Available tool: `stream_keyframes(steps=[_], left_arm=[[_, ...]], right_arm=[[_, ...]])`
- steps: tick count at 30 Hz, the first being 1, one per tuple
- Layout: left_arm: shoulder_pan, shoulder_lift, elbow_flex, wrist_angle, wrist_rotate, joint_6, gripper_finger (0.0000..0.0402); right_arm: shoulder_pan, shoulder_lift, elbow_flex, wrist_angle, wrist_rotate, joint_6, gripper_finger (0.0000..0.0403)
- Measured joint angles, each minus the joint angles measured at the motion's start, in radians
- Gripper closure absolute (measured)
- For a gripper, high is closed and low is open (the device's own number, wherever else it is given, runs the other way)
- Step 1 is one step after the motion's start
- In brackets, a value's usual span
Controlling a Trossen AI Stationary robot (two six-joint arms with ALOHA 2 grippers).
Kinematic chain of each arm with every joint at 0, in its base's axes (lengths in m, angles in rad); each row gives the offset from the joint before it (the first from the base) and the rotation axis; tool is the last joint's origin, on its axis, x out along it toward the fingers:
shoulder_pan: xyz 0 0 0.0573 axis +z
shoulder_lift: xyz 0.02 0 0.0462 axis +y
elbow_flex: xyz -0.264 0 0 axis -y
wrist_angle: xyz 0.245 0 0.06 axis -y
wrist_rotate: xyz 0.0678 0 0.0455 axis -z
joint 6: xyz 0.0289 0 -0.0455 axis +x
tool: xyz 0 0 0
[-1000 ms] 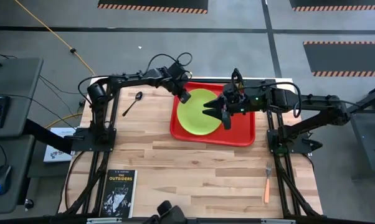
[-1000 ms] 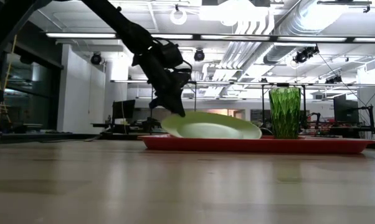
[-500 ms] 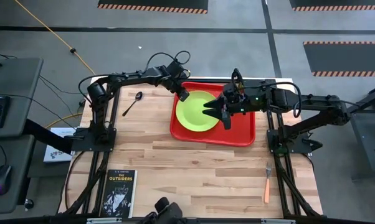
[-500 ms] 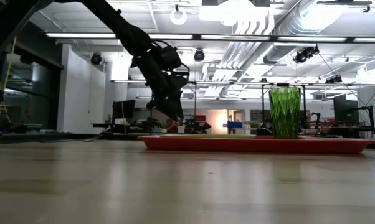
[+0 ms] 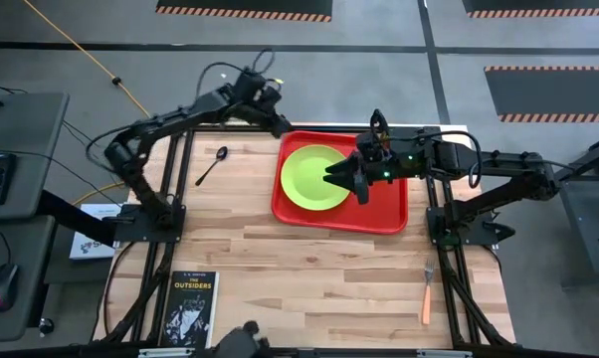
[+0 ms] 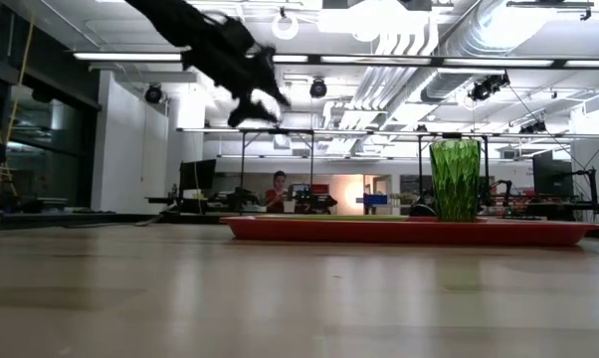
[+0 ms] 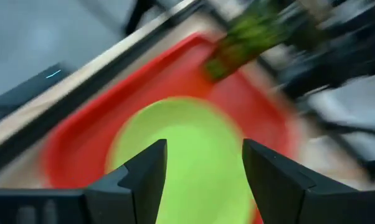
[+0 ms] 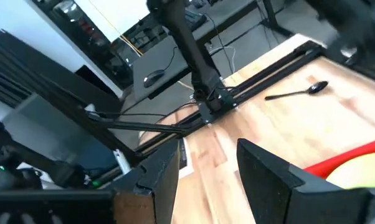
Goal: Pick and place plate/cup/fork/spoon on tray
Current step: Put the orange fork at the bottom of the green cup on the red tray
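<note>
High view, plate (image 5: pixel 313 177) flat in the red tray (image 5: pixel 389 213), cup (image 6: pixel 455 179) on the tray too, left gripper (image 5: pixel 278 121) up off the tray's corner with jaws open and empty, right gripper (image 5: pixel 335 175) over the plate, jaws apart, spoon (image 5: pixel 212 164) and fork (image 5: pixel 427 292) out on the tabletop (image 5: pixel 309 268)

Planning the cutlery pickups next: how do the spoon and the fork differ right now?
The spoon is all dark and lies left of the tray, near the table's far edge; the fork has a pale orange handle and lies at the near right. Both rest on bare wood, off the tray.
</note>
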Motion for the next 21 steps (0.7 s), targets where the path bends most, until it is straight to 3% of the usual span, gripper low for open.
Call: stream_keyframes(steps=[5, 9, 13, 18, 21], left_arm=[[-0.060, -0.205, -0.260, 0.354, 0.052, -0.198, 0.0202], [-0.135, -0.355, -0.501, 0.759, -0.015, -0.391, 0.0202], [-0.197, -0.435, -0.643, 1.077, -0.081, -0.430, 0.0202], [-0.226, -0.475, -0.669, 1.167, -0.103, -0.430, 0.0202], [-0.231, -0.480, -0.669, 1.168, -0.105, -0.422, 0.0202]], right_arm=[[0.000, -0.001, 0.000, -0.075, -0.072, 0.018, 0.0249], [0.001, -0.001, 0.000, -0.235, -0.125, 0.137, 0.0249], [0.037, 0.005, 0.000, -0.496, -0.125, 0.302, 0.0249], [0.192, 0.017, -0.055, -0.767, -0.084, 0.575, 0.0249], [0.330, 0.017, -0.163, -0.809, -0.102, 0.814, 0.0249]])
